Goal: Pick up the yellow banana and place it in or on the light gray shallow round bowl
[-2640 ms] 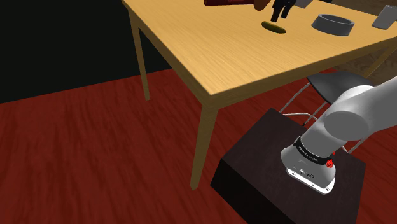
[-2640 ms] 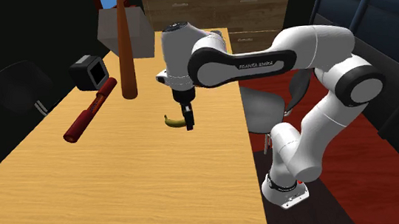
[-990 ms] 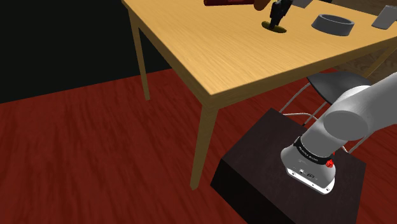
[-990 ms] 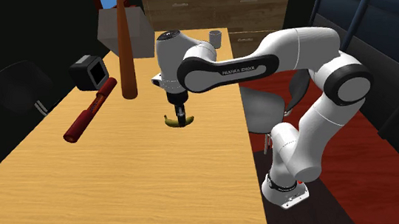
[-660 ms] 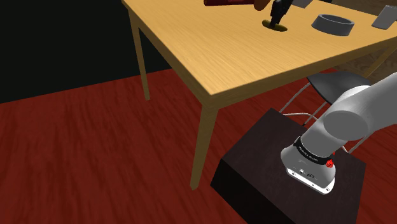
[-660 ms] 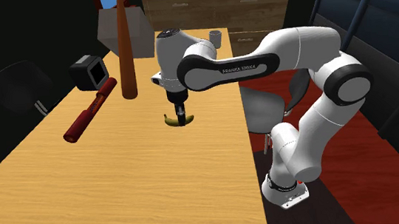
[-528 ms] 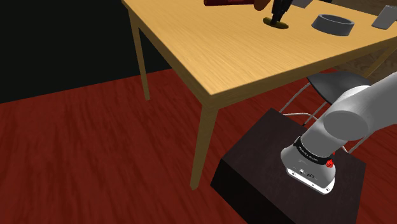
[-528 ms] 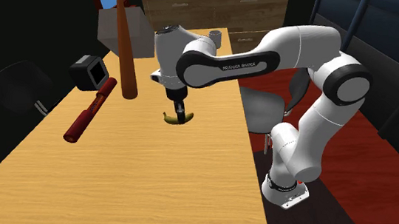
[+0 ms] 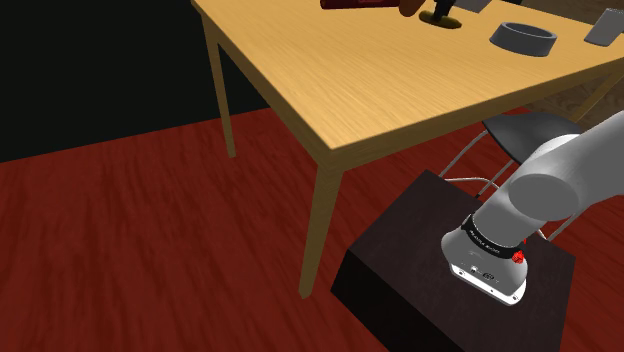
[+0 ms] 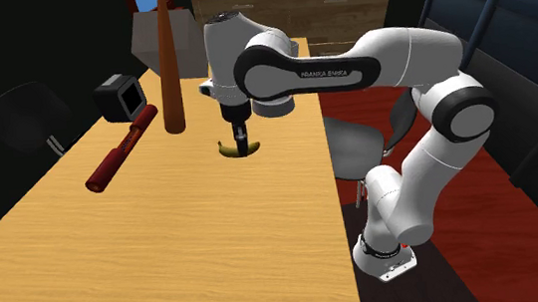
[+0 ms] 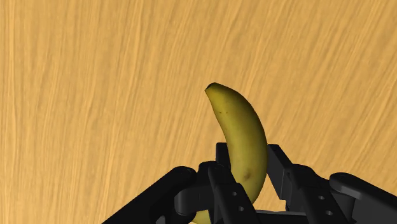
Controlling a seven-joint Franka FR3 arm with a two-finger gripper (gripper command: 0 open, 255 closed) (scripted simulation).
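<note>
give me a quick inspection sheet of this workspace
surface: light wooden table, no spills seen
job's things: yellow banana clasped between the fingers of the black two-finger claw; light gray shallow round bowl stands apart on the table, looks empty
clutter: dark red cylinder, black boxy device, tall brown club
grippers: claw shut on the banana
cables: nothing seen
surroundings: wooden dresser, dark chair by the table, red wooden floor, black area beyond the table

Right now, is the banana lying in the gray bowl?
No, in the wrist view the banana is clasped by the gripper over the bare wooden table.
</note>
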